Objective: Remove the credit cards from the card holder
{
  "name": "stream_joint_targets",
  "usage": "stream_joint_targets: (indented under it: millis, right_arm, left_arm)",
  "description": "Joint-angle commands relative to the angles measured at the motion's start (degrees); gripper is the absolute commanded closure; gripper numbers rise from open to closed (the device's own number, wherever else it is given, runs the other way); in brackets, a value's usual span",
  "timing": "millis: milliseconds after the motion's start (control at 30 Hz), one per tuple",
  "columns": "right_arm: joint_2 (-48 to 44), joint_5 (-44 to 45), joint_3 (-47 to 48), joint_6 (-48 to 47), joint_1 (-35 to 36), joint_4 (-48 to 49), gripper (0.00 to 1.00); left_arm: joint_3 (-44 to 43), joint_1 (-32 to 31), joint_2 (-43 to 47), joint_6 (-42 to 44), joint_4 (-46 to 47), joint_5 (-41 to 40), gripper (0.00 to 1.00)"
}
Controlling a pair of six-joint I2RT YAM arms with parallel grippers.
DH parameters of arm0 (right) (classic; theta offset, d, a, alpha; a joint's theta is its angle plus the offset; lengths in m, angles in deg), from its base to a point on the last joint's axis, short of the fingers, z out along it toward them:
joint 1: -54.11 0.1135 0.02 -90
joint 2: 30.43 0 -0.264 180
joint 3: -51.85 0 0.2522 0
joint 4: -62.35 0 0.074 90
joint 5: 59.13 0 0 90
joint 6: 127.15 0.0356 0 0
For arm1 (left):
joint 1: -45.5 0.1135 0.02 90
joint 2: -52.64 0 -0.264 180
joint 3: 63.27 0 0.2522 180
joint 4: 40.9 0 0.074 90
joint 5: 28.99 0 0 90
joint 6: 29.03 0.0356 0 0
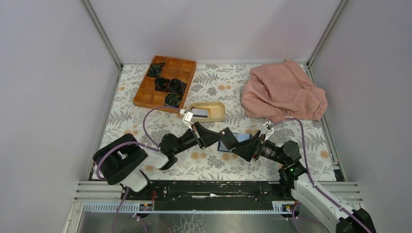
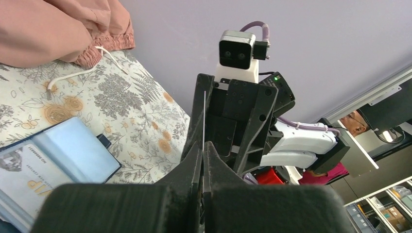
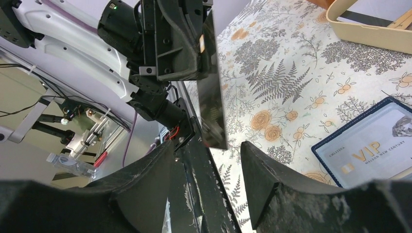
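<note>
The navy card holder (image 1: pixel 243 137) lies open on the floral cloth between my two grippers. In the left wrist view the holder (image 2: pixel 58 158) shows its pale blue inside, with a pale "VIP" card (image 2: pixel 22 182) in it. The holder also shows in the right wrist view (image 3: pixel 376 145). My left gripper (image 2: pixel 202 146) is shut on a black card (image 3: pixel 212 97), held roughly flat above the table and seen edge-on as a thin line in its own view. My right gripper (image 3: pixel 209 160) is open, facing the left one, with the card's free end just beyond its fingertips.
A beige oval dish (image 1: pixel 221 112) behind the grippers holds flat cards. A wooden compartment tray (image 1: pixel 145 90) with dark coiled items stands at the back left. A pink garment (image 1: pixel 282 92) with a white cord (image 2: pixel 82 73) lies at the back right.
</note>
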Motion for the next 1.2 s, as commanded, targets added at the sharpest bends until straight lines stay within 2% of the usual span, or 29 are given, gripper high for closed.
stream_joint_targets:
  millis: [0, 133, 233, 333, 400, 433, 467, 500, 533, 733, 767, 1033, 1167]
  right_arm:
    - [3.3, -0.2, 0.8, 1.5, 0.3, 9.1, 0.40]
    - [5.0, -0.3, 0.7, 2.3, 0.3, 12.5, 0.48]
    - [5.2, -0.3, 0.7, 2.3, 0.3, 13.1, 0.63]
    - [4.5, -0.1, 0.6, 2.2, 0.3, 12.4, 0.86]
    - [3.7, 0.2, 0.6, 2.0, 0.3, 10.8, 0.99]
    - [3.1, 0.3, 0.9, 1.6, 0.3, 9.0, 1.00]
    - [2.6, 0.1, 1.5, 0.9, 0.3, 6.1, 1.00]
    - [2.0, -0.2, 2.2, 0.1, 0.3, 3.2, 1.00]
    - [1.6, -0.8, 3.2, -1.1, 0.4, 0.3, 1.00]
    - [1.8, -7.6, 6.8, -5.1, 0.3, -9.9, 1.00]
    - [1.7, -8.3, 6.7, -5.0, 0.3, -10.2, 1.00]
    - [0.9, -10.4, 6.2, -2.2, 0.3, -8.9, 1.00]
    - [2.1, -10.5, 6.3, -1.9, 0.3, -7.6, 1.00]
  left_arm:
    - [-0.6, -1.7, 0.4, 0.1, 4.2, -2.1, 1.00]
    - [-0.7, -2.5, 0.0, 0.3, 4.2, -2.2, 1.00]
    - [-0.6, -2.7, 0.0, 0.4, 4.2, -2.1, 1.00]
    - [-0.5, -2.7, 0.0, 0.5, 4.2, -2.2, 1.00]
    - [-0.5, -2.6, -0.1, -0.1, 4.3, -2.2, 0.91]
    - [-0.4, -2.5, -0.1, -0.5, 4.3, -2.3, 0.79]
    - [-0.1, -2.3, 0.2, -0.8, 4.3, -2.5, 0.60]
    - [0.0, -2.0, 0.4, -0.8, 4.3, -2.4, 0.50]
    - [0.1, -1.7, 0.6, -0.6, 4.2, -1.4, 0.46]
    - [-2.2, 1.7, -0.2, -1.4, 4.1, 8.8, 0.41]
    - [-3.0, 2.1, -1.0, -2.1, 4.1, 11.1, 0.44]
    - [-7.3, 2.0, -7.2, -5.0, 4.2, 20.0, 0.89]
    - [-7.3, 1.9, -7.2, -4.7, 4.2, 21.4, 0.97]
